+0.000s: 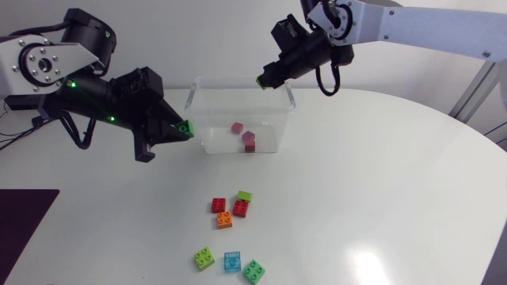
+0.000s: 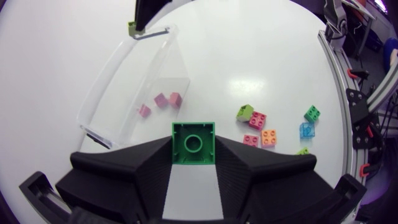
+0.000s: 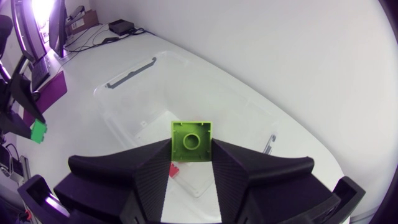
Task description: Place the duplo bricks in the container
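1. Container (image 1: 212,131): clear plastic tub, open top, standing on white table (image 1: 380,198).
2. L gripper (image 1: 184,130): fingers closed part-way onto dark-green duplo brick (image 2: 194,143), one finger on each side. It's held just outside the container's left end wall, abt rim height. Brick's hollow underside faces the wrist cam.
3. R gripper (image 1: 261,80): likewise clamped on lime duplo brick (image 3: 191,142), fingers only a brick's width apart. It hangs over the container's far right corner, above the rim.
4. Inside container: 3 pink bricks (image 1: 248,136) bunched together on the floor, right of centre.
5. Outside container, on its near side, well apart from it:
   - a tight cluster of red brick (image 1: 219,205), second red brick (image 1: 241,208), orange brick (image 1: 224,220) and small lime brick (image 1: 245,195);
   - further from the container, a row of lime-green brick (image 1: 203,257), light-blue brick (image 1: 232,261) and green brick (image 1: 253,271).
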### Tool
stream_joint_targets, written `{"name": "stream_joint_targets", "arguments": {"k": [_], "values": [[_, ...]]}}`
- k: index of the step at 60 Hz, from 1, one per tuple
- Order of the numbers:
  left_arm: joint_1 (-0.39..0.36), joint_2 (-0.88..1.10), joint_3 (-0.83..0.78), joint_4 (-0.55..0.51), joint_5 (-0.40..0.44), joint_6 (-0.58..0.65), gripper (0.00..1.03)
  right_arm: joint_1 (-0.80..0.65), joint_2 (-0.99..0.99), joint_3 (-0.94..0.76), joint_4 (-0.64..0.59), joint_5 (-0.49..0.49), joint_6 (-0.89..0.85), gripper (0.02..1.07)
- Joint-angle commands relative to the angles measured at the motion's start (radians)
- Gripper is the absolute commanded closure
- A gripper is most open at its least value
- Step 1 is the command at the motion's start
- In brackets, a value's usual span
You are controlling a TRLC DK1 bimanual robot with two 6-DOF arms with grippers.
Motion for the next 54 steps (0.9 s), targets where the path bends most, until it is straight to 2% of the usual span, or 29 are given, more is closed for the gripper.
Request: {"name": "stream_joint_targets", "arguments": {"k": [1, 12, 15, 20, 22, 25, 35, 41, 54], "values": [[0.004, -0.018, 0.050, 0.052, 0.009, -0.084, 0.77, -0.003, 0.075, 0.080, 0.008, 0.010, 0.029, 0.73], [0.009, 0.034, 0.116, 0.159, 0.009, -0.210, 0.76, -0.009, 0.193, 0.216, -0.046, 0.032, 0.044, 0.71], [0.006, 0.058, 0.133, 0.174, 0.009, -0.229, 0.75, -0.012, 0.199, 0.216, -0.046, 0.033, 0.051, 0.57], [0.003, 0.101, 0.164, 0.196, 0.008, -0.262, 0.74, -0.018, 0.192, 0.201, -0.057, 0.038, 0.052, 0.24], [0.000, 0.117, 0.176, 0.199, 0.008, -0.272, 0.74, -0.020, 0.183, 0.190, -0.057, 0.039, 0.051, 0.15], [-0.003, 0.134, 0.190, 0.204, 0.008, -0.285, 0.73, -0.025, 0.166, 0.172, -0.055, 0.041, 0.049, 0.09], [-0.017, 0.197, 0.210, 0.288, -0.026, -0.338, 0.69, -0.038, 0.083, 0.092, -0.051, 0.041, 0.038, 0.07], [-0.022, 0.247, 0.242, 0.313, -0.043, -0.360, 0.65, -0.037, -0.003, 0.006, -0.037, 0.039, 0.024, 0.07], [-0.045, 0.378, 0.372, 0.336, -0.080, -0.418, 0.64, -0.015, -0.209, -0.219, -0.034, 0.032, -0.006, 0.07]]}}
